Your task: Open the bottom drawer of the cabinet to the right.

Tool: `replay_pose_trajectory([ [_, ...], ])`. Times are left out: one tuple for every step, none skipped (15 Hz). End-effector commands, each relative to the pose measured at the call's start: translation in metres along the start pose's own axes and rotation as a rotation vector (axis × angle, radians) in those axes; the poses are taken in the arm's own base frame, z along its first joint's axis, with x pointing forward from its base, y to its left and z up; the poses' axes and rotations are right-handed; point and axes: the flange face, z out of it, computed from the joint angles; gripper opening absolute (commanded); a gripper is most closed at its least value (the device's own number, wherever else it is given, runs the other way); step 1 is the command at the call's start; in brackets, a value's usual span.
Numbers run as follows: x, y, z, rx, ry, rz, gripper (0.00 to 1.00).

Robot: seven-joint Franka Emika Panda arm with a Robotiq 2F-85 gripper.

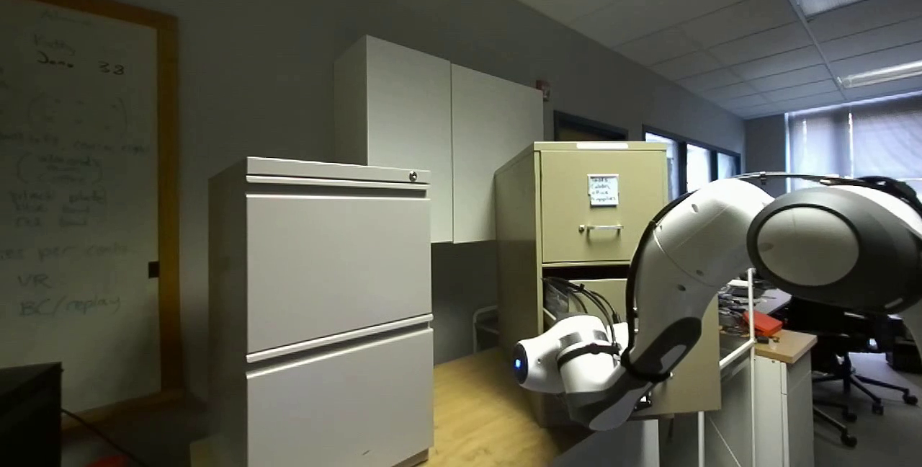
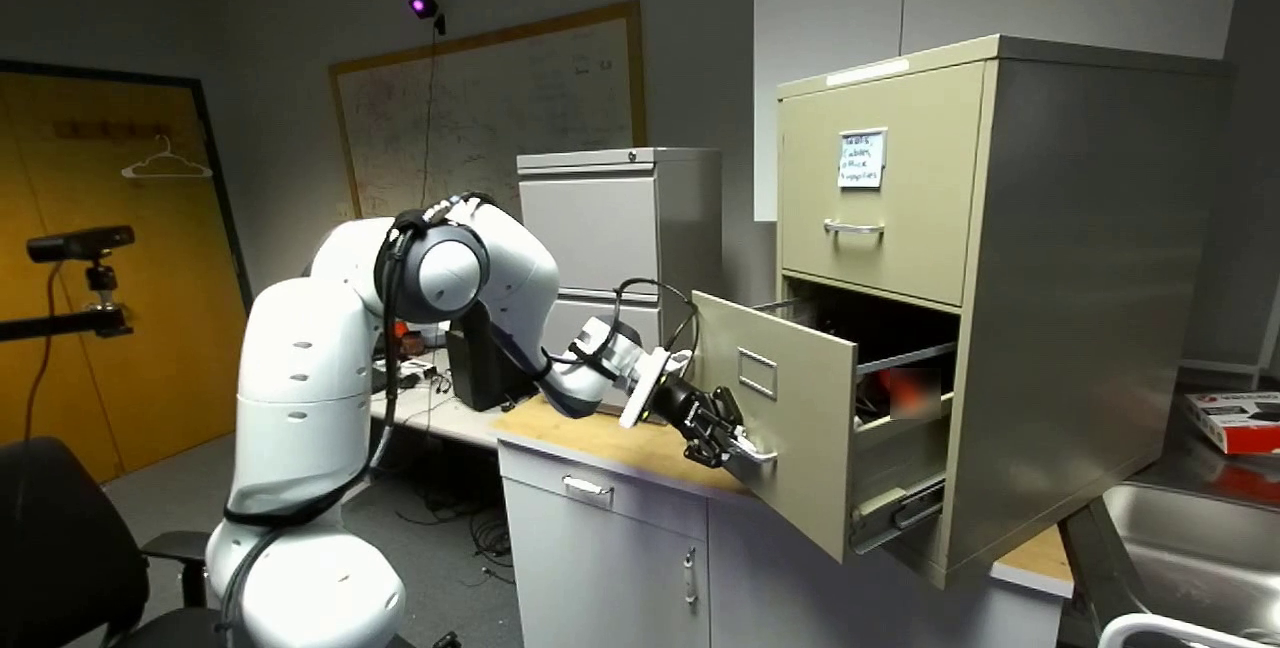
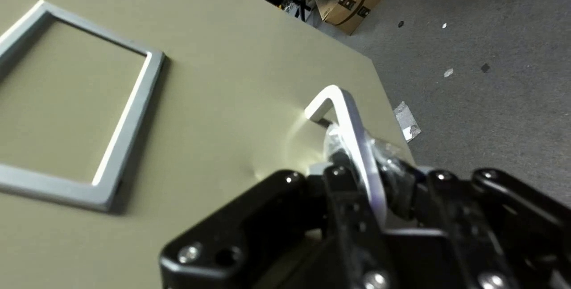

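The beige cabinet stands on a wooden counter; it also shows in an exterior view. Its top drawer, with a white label, is closed. The bottom drawer is pulled partly out, showing dark and red contents inside. Its tan front fills much of the wrist view, with an empty label frame and a silver handle. My gripper is at this handle, its plastic-wrapped fingertips on either side, shut on it in the wrist view. In an exterior view the arm hides the gripper and part of the drawer front.
A pale grey two-drawer cabinet stands beside the beige one. White wall cupboards hang behind. White base cupboards are below the counter. A sink is beyond the beige cabinet. A cardboard box lies on the floor.
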Motion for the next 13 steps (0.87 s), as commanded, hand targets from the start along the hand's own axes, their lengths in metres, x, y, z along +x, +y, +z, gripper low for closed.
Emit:
replay_pose_trajectory([
  [-0.029, -0.053, -0.024, 0.106, -0.058, -0.089, 0.03],
  [-0.033, -0.055, -0.026, 0.107, -0.054, -0.09, 0.03],
  [-0.037, -0.056, -0.028, 0.107, -0.054, -0.091, 0.03],
  [-0.042, -0.058, -0.029, 0.107, -0.053, -0.092, 0.03],
  [-0.045, -0.059, -0.03, 0.108, -0.052, -0.093, 0.03],
  [-0.047, -0.06, -0.032, 0.111, -0.048, -0.095, 0.03],
  [-0.05, -0.06, -0.034, 0.113, -0.044, -0.096, 0.03],
  [-0.051, -0.061, -0.035, 0.117, -0.04, -0.097, 0.03],
  [-0.052, -0.061, -0.036, 0.12, -0.036, -0.098, 0.03],
  [-0.053, -0.06, -0.037, 0.124, -0.032, -0.097, 0.03],
  [-0.053, -0.059, -0.038, 0.128, -0.028, -0.096, 0.03],
  [-0.053, -0.058, -0.041, 0.132, -0.022, -0.094, 0.03],
  [-0.054, -0.055, -0.043, 0.136, -0.013, -0.092, 0.03],
])
